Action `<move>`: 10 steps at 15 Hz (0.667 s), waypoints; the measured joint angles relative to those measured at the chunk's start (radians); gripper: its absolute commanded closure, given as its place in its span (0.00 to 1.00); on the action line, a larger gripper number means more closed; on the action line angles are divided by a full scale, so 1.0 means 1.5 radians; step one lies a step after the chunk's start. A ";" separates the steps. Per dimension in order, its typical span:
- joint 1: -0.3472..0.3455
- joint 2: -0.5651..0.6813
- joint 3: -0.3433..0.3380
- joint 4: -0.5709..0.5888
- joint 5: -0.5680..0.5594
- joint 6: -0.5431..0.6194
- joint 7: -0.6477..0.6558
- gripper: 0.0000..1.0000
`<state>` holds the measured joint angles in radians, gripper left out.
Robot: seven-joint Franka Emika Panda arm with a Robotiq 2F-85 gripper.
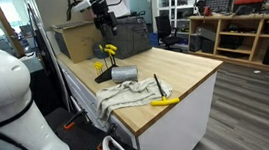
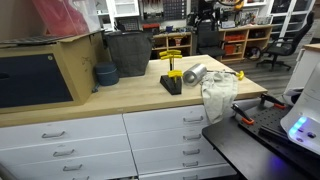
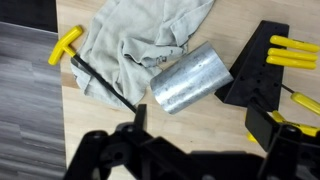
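The pincer (image 3: 200, 128) hangs above the worktop (image 3: 235, 20) with its jaws wide apart and nothing between them, and right below it a shiny metal can (image 3: 190, 85) lies on its side. The can touches the edge of a crumpled grey cloth (image 3: 130, 35), along which a tool (image 3: 66, 45) with a yellow T-handle lies, and a black rack (image 3: 255, 60) with yellow pegs (image 3: 290, 50) stands just beside the can on the other side. Farther back, in an exterior view, a cardboard box (image 1: 78, 41) and what seems to be a dark bin (image 1: 129, 34) stand on the worktop.
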<state>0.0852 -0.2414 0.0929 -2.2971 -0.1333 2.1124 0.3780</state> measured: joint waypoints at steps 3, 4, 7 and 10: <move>-0.011 0.000 -0.010 -0.003 0.001 0.020 -0.046 0.00; -0.015 0.000 -0.013 -0.004 0.001 0.026 -0.058 0.00; -0.019 0.000 -0.018 -0.009 0.002 0.039 -0.079 0.00; -0.020 0.000 -0.018 -0.011 0.010 0.043 -0.077 0.00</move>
<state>0.0555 -0.2407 0.0658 -2.3140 -0.1184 2.1776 0.2627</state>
